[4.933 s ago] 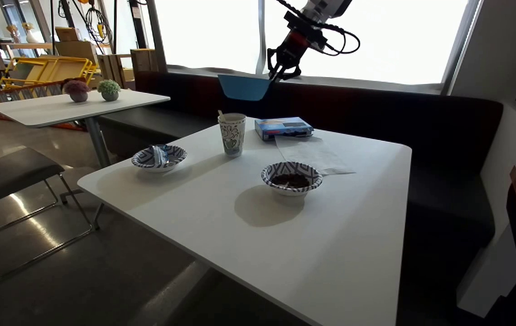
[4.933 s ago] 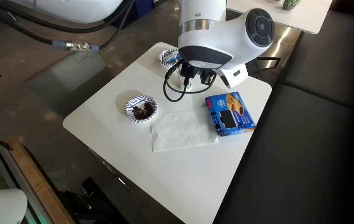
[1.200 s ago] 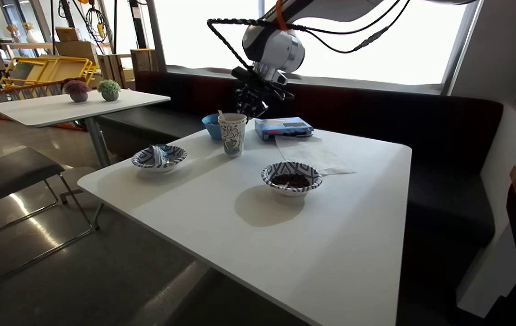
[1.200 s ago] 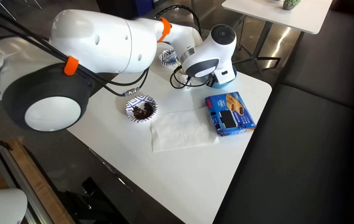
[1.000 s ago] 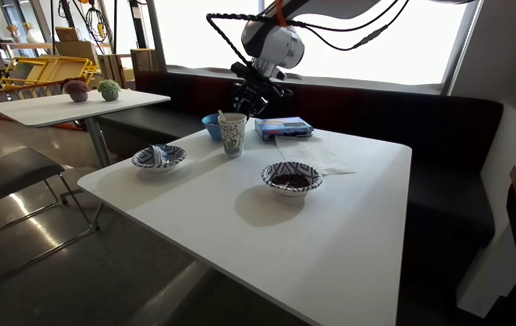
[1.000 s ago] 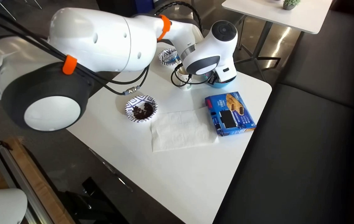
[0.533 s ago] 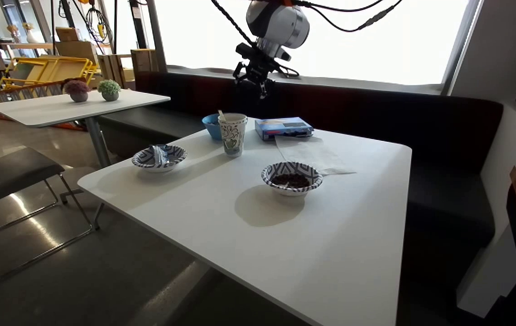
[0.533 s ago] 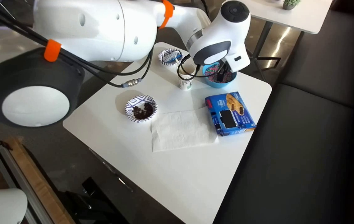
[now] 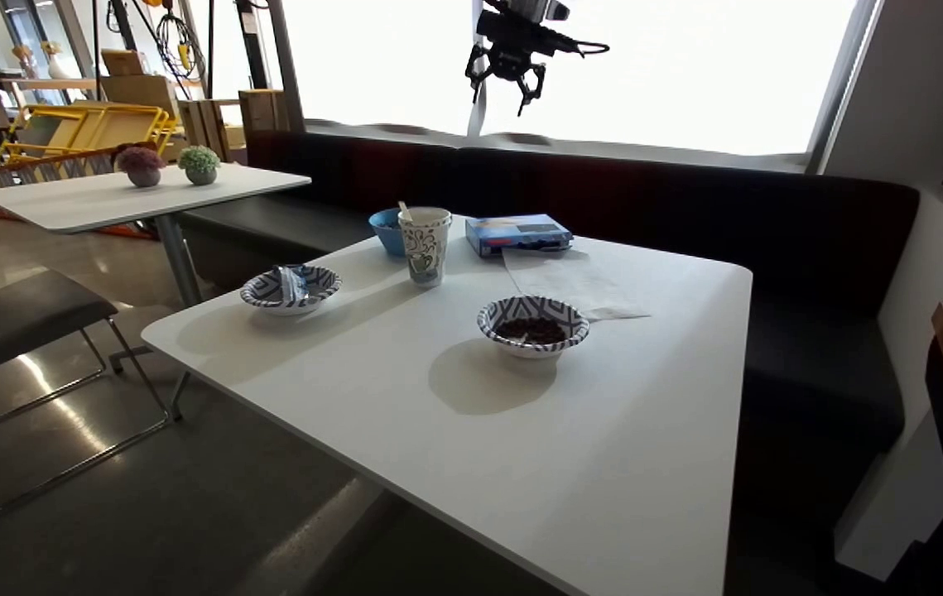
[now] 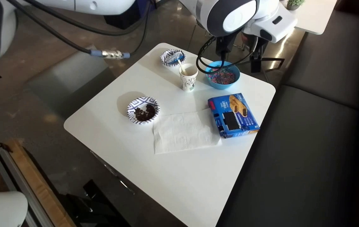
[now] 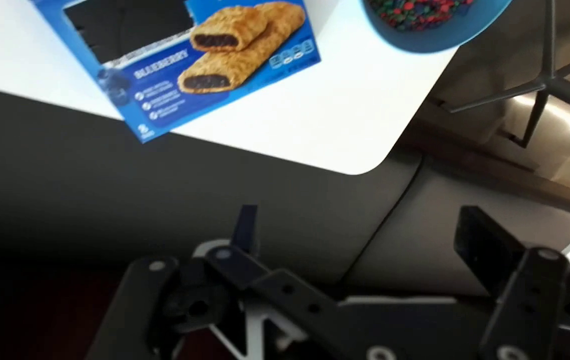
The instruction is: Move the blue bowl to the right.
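Below the gripper (image 11: 358, 212), one long dark bench (image 10: 311, 157), visible between the fingertips in the wrist view. Lower than the gripper too, one white table (image 10: 179, 183), and, well apart from it, a second white table (image 9: 82, 207); makes two. Above the gripper, one white arm (image 10: 103, 6). Hangs from that arm with both fingers spread wide and has hold of nothing. On the white table, down from the gripper, one paper towel (image 10: 185, 130), lying flat, and one blue box (image 10: 234, 115). Likewise down there, well apart from the gripper, one blue bowl (image 10: 222, 86). Stands upright near the table's edge; contains colored bits (image 10: 222, 76) too small to count. Farther from the gripper, one patterned bowl (image 10: 141, 101) with dark pieces (image 9: 537, 333) inside, and a second patterned bowl (image 9: 256, 291) with blue-and-silver wrapping (image 9: 293, 283) inside; makes two of that kind. Below the gripper again, one printed cup (image 10: 188, 82), upright, just beside the blue bowl without touching. Far from the gripper, on the second white table, one reddish plant (image 9: 140, 164) and one green plant (image 9: 199, 163), both potted. Smallest, in the cup, one pale stick (image 10: 181, 66).
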You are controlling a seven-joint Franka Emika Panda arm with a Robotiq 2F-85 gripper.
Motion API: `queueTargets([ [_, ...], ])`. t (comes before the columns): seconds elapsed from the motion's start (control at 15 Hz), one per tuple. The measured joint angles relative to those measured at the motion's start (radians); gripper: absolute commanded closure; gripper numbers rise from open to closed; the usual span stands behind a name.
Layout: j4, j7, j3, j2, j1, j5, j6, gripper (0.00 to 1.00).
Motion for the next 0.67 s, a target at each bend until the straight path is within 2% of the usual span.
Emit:
queueTargets([
  [0.27, -0.167, -0.113, -0.06, -0.113, 0.056, -0.103, 0.007, 0.0],
  [0.53, -0.337, -0.323, -0.036, -0.215, 0.048, -0.129, 0.029, 0.0],
  [0.67, -0.381, -0.36, -0.024, -0.248, 0.037, -0.136, 0.032, 0.0],
])
